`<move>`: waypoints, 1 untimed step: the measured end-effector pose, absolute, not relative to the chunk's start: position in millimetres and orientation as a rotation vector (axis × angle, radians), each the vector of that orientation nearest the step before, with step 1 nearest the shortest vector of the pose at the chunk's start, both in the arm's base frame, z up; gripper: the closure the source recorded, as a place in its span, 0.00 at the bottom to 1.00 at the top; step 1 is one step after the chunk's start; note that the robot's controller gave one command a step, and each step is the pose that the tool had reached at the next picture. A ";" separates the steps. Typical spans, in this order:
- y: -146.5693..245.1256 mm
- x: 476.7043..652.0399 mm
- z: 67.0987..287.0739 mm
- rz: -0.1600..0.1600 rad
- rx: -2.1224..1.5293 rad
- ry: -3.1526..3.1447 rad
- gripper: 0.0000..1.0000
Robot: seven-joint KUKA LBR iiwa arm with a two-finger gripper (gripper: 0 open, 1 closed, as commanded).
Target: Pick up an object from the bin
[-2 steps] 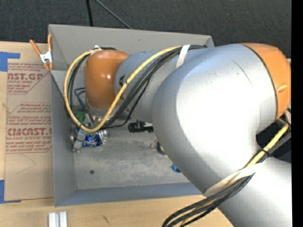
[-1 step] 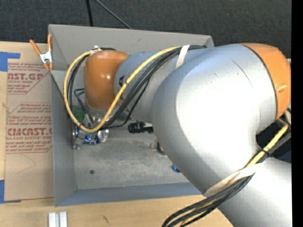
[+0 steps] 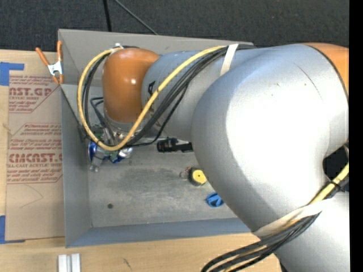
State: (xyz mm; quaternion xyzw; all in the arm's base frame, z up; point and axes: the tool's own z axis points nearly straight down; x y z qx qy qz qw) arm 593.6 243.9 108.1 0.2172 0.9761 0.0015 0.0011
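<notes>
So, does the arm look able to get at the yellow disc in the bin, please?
Probably yes: the yellow disc lies alone on bare floor with nothing over it. The gripper is off beside some blue bits and would need to shift across.

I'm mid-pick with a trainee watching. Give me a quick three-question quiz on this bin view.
1. True or false: the yellow disc lies apart from the black part.
2. Which is nearest the gripper? A) yellow disc B) black part C) blue-and-silver thing
3. Fill in: the gripper is down by the bin's ___ wall, as seen in the view.

Key: 1 true; 2 C; 3 left.
</notes>
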 end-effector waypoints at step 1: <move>244.5 594.9 147.9 0.006 0.681 3.063 1.00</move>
